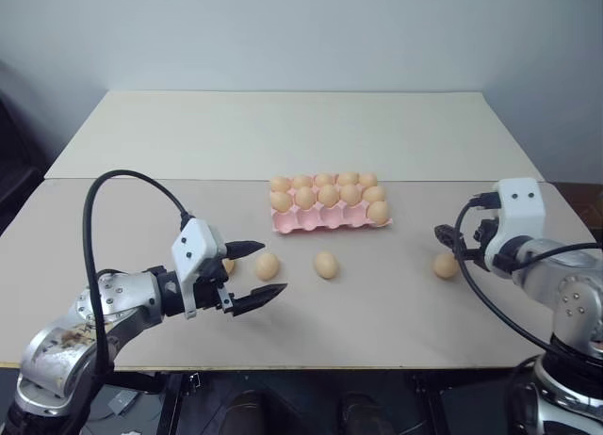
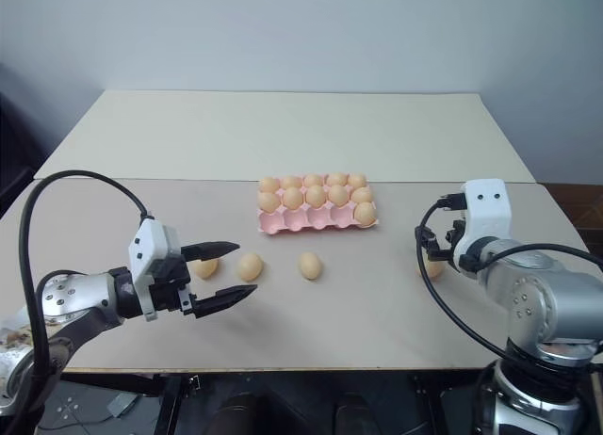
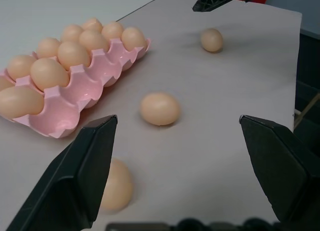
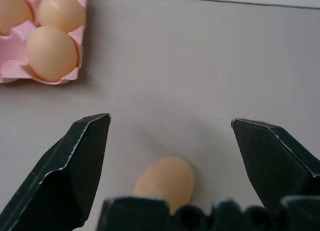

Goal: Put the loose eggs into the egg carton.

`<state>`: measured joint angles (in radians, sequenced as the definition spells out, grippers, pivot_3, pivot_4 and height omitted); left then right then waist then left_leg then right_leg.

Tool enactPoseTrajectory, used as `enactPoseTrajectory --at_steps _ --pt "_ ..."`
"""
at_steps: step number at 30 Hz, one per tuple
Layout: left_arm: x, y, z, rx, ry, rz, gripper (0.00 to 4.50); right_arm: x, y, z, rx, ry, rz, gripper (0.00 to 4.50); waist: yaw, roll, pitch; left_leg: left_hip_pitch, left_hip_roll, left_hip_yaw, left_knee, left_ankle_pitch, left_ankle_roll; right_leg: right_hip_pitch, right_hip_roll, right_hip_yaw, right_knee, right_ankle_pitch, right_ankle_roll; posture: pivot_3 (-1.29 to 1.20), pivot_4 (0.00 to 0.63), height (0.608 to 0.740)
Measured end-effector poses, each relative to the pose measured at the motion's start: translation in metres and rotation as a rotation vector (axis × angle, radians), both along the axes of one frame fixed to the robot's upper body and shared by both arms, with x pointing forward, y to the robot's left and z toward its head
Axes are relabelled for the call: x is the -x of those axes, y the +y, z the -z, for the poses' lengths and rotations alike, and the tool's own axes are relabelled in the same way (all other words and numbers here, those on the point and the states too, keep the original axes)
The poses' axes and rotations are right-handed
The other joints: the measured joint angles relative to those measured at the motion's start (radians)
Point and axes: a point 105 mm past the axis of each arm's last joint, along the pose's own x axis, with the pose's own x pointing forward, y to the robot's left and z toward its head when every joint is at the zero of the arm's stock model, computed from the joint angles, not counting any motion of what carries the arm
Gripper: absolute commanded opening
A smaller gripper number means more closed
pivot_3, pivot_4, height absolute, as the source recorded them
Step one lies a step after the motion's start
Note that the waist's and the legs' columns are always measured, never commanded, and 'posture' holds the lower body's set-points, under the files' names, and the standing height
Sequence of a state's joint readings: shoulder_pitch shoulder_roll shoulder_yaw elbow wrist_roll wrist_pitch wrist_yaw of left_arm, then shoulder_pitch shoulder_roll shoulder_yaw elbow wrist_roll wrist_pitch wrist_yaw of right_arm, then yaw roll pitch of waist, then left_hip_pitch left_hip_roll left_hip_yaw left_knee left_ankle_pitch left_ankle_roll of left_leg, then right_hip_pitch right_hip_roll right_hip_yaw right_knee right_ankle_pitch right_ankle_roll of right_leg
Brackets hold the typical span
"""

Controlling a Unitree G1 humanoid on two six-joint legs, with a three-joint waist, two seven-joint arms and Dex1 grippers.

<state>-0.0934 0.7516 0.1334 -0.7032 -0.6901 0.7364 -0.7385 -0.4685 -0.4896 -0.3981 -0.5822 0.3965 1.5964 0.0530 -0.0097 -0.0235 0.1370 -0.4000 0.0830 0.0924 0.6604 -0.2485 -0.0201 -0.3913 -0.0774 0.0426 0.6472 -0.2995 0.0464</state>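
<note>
Take the egg carton (image 1: pixel 330 212) as your landmark: it sits mid-desk (image 1: pixel 283 124), pale pink, its two far rows and rightmost near cup filled, leaving four near cups empty. All four loose eggs lie on the desk on the robot's side of it. One egg (image 1: pixel 446 265) lies off to the carton's right. Your right gripper (image 4: pixel 170 141) hangs right over it with its fingers spread wide and empty, the egg between them and close to the palm. That arm is plainly the nearer one for this egg; its long axis I cannot tell for sure.

The other three lie off the carton's near left: egg (image 1: pixel 326 265), egg (image 1: pixel 268 265) and egg (image 1: pixel 228 265). Your left gripper (image 1: pixel 252 273) also stands wide open, holding nothing, with one egg at its fingertips and another back by its palm. Every egg is smooth, tan-orange and unbroken.
</note>
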Motion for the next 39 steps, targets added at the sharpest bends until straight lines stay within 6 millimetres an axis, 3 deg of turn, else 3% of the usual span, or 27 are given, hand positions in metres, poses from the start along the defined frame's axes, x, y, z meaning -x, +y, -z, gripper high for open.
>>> enactPoseTrajectory --at_steps 14,34,39 --pt "0.001 -0.005 0.003 -0.003 0.009 0.036 4.27 -0.005 0.004 0.019 -0.025 0.023 0.224 4.5 -0.003 0.0 0.0 -0.001 0.0 0.0 0.0 0.0 0.0 -0.001 0.0 0.0 0.0 0.0 0.0 0.0 0.15 0.74" --pt "0.001 -0.005 0.003 -0.012 0.007 0.037 4.27 0.001 0.002 0.051 -0.069 0.13 0.333 4.5 -0.004 0.0 0.0 -0.001 0.0 -0.001 -0.001 0.0 0.0 -0.001 0.0 -0.001 0.0 0.0 0.0 0.0 0.15 0.74" --pt "0.001 -0.004 0.003 -0.019 0.006 0.036 4.29 0.001 0.003 0.056 -0.079 0.147 0.345 3.06 -0.004 0.0 0.0 -0.001 0.0 -0.001 -0.001 0.0 0.0 -0.001 0.0 -0.001 0.0 0.0 0.0 0.0 0.15 0.74"
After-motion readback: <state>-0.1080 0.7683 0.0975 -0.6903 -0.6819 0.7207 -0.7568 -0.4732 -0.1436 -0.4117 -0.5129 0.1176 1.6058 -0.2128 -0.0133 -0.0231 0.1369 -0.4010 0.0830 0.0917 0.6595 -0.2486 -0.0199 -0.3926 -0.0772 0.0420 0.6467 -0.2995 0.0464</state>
